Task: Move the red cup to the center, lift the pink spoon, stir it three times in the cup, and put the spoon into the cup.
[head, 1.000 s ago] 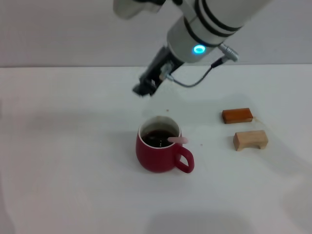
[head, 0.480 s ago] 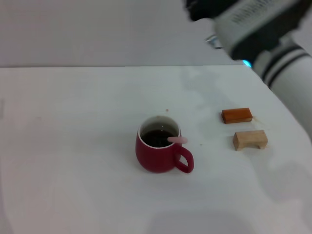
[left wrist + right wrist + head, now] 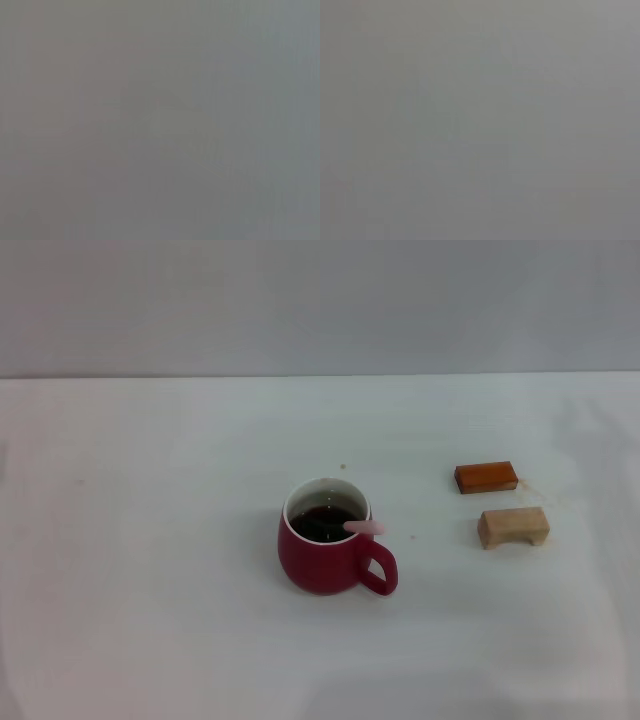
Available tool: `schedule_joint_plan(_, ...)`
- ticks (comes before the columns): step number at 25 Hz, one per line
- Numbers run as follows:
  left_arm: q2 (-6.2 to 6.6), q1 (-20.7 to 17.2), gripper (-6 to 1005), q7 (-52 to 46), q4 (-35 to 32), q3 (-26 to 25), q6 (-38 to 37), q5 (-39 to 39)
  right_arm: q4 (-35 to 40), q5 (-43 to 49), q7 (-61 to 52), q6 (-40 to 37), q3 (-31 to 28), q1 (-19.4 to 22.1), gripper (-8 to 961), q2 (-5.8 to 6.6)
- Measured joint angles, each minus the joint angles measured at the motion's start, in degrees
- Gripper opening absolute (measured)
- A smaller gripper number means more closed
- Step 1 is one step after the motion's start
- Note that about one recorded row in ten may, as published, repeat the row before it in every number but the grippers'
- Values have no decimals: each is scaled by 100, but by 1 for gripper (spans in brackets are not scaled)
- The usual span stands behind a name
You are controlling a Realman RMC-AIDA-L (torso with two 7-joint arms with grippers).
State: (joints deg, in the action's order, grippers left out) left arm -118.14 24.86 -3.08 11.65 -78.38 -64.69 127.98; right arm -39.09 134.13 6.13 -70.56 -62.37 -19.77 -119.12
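The red cup (image 3: 325, 550) stands upright near the middle of the white table (image 3: 150, 540) in the head view, its handle toward the front right, with dark liquid inside. The pink spoon (image 3: 364, 528) rests in the cup; only the end of its pale pink handle shows over the rim on the handle side, and its bowl is hidden in the liquid. Neither gripper nor arm shows in the head view. Both wrist views show only a plain grey surface.
An orange-brown wooden block (image 3: 486, 477) and a pale wooden block (image 3: 513, 526) lie on the table to the right of the cup. A grey wall runs behind the table's far edge.
The right arm, above and behind the cup a second ago, swung up and to the right and has left the head view. The cup and spoon have not moved.
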Motion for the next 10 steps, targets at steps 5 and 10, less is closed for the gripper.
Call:
schedule_joint_plan(5, 2, -43, 846, -15, 19, 7, -143, -1, 574, -324, -729, -975, -36, 476, 274, -3)
schedule_joint_plan(10, 4, -45, 846, -40, 21, -31, -151, -3, 1054, -851, -720, -1444, -44, 734, 274, -9)
